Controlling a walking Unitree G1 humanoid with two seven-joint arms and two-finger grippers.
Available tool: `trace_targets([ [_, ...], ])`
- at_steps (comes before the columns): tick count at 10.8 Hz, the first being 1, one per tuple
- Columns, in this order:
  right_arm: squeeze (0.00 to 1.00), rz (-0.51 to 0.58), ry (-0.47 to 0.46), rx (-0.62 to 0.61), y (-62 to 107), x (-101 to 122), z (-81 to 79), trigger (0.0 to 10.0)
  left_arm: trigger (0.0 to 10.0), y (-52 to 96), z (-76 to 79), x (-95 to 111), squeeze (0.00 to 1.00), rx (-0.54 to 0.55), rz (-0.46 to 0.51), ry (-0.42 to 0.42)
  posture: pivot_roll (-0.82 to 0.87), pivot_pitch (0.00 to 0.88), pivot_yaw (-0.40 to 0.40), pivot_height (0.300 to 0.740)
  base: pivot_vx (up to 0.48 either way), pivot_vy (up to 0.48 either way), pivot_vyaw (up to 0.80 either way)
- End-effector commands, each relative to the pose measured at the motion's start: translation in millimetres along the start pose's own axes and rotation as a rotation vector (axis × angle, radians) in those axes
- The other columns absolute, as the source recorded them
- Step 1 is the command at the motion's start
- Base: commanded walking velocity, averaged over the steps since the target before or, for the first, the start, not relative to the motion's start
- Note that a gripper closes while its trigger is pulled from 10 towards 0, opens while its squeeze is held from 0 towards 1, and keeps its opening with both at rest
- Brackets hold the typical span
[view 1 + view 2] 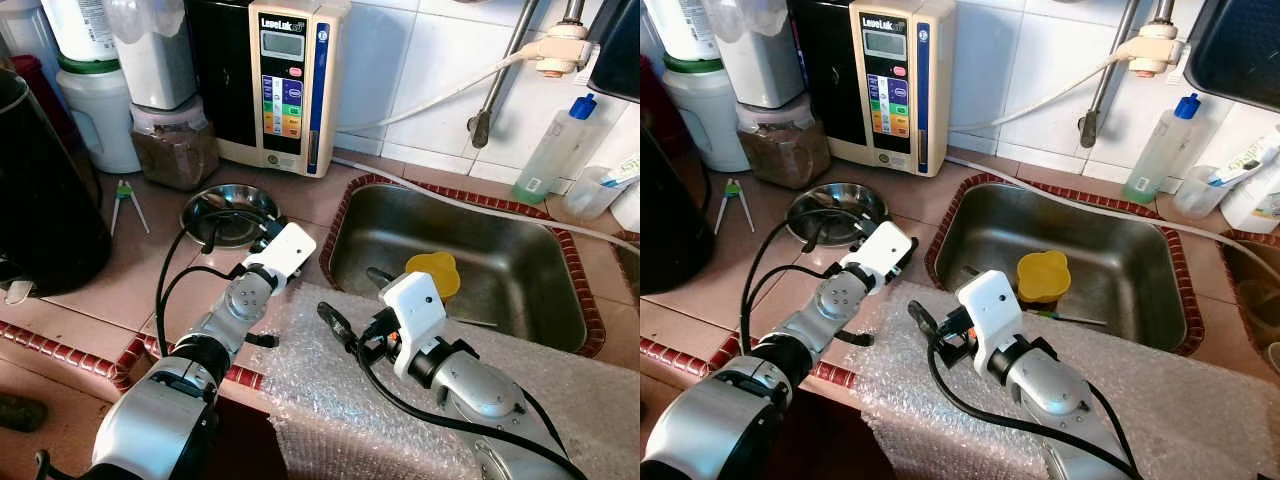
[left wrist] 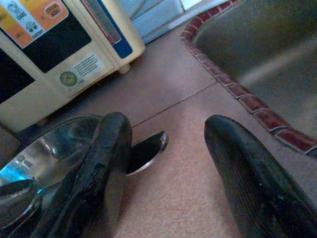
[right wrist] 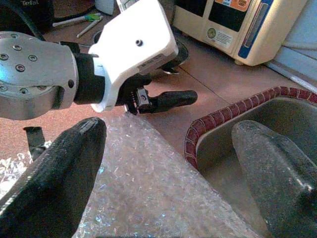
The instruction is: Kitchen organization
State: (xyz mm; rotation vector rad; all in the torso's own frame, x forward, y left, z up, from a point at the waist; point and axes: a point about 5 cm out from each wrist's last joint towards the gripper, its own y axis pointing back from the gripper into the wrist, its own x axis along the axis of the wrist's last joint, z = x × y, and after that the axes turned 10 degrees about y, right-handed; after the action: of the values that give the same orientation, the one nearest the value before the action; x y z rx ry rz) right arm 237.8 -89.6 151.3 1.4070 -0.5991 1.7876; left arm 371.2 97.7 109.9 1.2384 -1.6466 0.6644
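Two grippers of mine are out over the counter, and both stand open with nothing between their fingers. My left gripper reaches toward the steel bowl, which sits on the brown tiled counter in front of the cream water ionizer. In the left wrist view one finger lies over the bowl's rim and the other hangs above bare tile; a spoon's tip pokes out from the bowl just behind the first finger. I cannot tell whether that finger touches the rim.

My right gripper hovers above a sheet of bubble wrap spread over the counter's front edge, next to the near left corner of the steel sink. Its fingers are spread wide, one over the wrap and one over the sink's basin.

In the sink stands a yellow cup, beside a thin utensil I cannot identify. A white hose runs along the counter behind the basin. A clear bottle with a blue cap stands behind the sink by the wall. Left of the ionizer are a jar of brown grounds and a white jug, and a small green-handled tool lies on the tiles.
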Motion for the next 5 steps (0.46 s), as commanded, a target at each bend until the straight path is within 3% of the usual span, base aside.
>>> trace_targets([
  [1,0.00,0.015,0.013,-0.011,1.6,4,1.4,10.0,10.0,-1.3,-7.5,0,0.00,0.036,-0.023,-0.020,0.06,0.000,-0.041,0.740,0.000,0.000,0.00],
  [5,0.00,0.018,0.018,-0.015,1.0,5,2.6,10.0,9.7,-1.2,-19.8,2,0.00,0.126,-0.012,-0.029,0.05,0.000,-0.041,0.740,0.000,0.000,0.00],
])
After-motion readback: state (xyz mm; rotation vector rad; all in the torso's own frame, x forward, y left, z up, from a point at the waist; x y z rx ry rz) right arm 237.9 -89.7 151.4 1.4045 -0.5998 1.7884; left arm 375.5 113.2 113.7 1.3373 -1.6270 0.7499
